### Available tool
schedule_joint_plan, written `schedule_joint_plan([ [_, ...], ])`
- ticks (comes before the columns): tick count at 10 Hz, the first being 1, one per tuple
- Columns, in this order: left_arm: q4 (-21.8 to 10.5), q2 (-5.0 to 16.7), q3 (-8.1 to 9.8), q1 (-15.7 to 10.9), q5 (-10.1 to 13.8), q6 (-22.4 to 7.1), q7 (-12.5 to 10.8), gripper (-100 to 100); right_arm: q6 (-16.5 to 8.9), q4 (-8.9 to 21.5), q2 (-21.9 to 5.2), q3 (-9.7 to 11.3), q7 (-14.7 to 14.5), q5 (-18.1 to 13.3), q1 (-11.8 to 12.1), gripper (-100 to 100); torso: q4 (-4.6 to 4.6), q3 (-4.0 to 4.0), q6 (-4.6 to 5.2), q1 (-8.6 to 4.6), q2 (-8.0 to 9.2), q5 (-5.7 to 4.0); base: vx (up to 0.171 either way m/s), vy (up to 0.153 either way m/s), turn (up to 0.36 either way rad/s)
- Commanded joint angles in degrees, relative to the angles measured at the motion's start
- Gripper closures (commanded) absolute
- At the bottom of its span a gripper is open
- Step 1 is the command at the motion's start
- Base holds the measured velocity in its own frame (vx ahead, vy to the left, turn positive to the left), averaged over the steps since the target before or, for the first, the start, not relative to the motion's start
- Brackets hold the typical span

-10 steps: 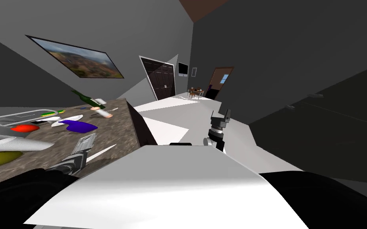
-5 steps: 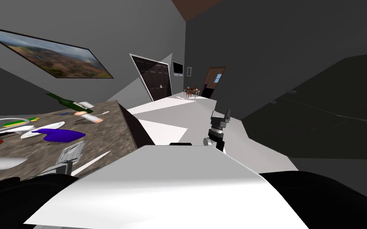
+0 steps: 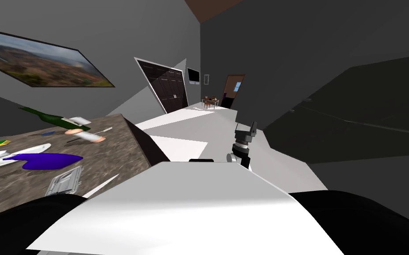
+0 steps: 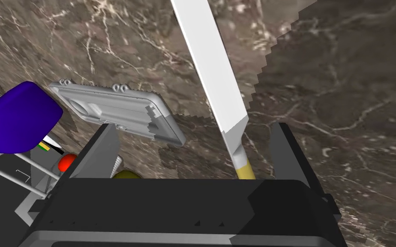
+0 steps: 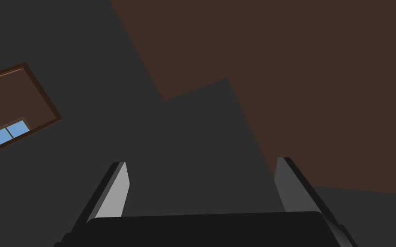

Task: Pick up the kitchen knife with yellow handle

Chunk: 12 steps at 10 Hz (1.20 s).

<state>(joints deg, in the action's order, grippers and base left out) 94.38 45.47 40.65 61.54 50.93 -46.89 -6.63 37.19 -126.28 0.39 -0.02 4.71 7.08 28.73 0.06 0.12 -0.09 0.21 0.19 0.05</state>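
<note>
- Since a second ago my whole body had moved, so everything on the bench [image 3: 119, 141] had slid to the left side of the head view. The things had kept their places on the bench.
- The knife [image 4: 218, 90] lay flat on the brown, stone-look bench, near the edge by my chest.
- Its long white blade pointed away from the left gripper [image 4: 195, 128]. The yellow end of its handle went in under the gripper's dark body.
- The left gripper's jaws were spread wide, one on each side of the knife. The knife was closer to one jaw than to the other, and neither jaw touched it.
- A flat grey case [image 4: 120, 109] lay just beside the blade, with a bit of bench showing between them.
- A purple thing [image 4: 15, 118] lay past the case. A small red thing [image 4: 67, 162] peeked out by the gripper's body.
- Farther along the bench, the head view showed white dishes [image 3: 17, 152] and a dark green bottle [image 3: 48, 117].
- The right gripper [image 3: 246, 128] was held up over the white floor, well apart from the bench. Its jaws were spread too, with nothing between them.
</note>
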Motion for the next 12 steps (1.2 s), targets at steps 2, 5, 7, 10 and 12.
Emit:
schedule_joint_plan([
  [2, -1.28, 0.03, 0.86, 0.73, 2.93, -4.31, -0.75, -100, 0.0, 0.0, 0.0, 0.0, 0.0, 0.0, -0.01, 0, 0.0, 0.02, 0.05, 0.04, 0.04, 0.0, -0.031, 0.058, -0.152],
  [5, -4.12, 0.44, 1.97, 1.19, 7.66, -9.32, -1.92, -100, 0.0, 0.0, 0.0, 0.0, 0.0, 0.0, 0.0, 0, 0.0, -0.01, 0.01, -0.02, -0.02, 0.0, -0.026, 0.046, -0.129],
  [7, -5.42, 0.55, 2.4, 1.33, 9.88, -12.12, -2.47, -100, 0.0, 0.0, 0.0, 0.0, 0.0, 0.0, 0.0, 0, 0.0, 0.01, 0.0, -0.01, 0.01, 0.0, -0.035, 0.053, -0.11],
  [10, -6.64, 0.64, 2.73, 1.43, 11.95, -15.72, -2.98, -100, 0.0, 0.0, 0.0, 0.0, 0.0, 0.0, 0.0, 0, 0.01, 0.02, 0.02, 0.02, 0.04, 0.01, -0.035, 0.05, -0.096],
  [12, -7.75, 0.73, 2.98, 1.49, 13.87, -18.08, -3.45, -100, 0.0, 0.0, 0.0, 0.0, 0.0, 0.0, 0.0, 0, 0.0, 0.0, 0.01, 0.0, 0.0, 0.0, -0.028, 0.046, -0.091],
])
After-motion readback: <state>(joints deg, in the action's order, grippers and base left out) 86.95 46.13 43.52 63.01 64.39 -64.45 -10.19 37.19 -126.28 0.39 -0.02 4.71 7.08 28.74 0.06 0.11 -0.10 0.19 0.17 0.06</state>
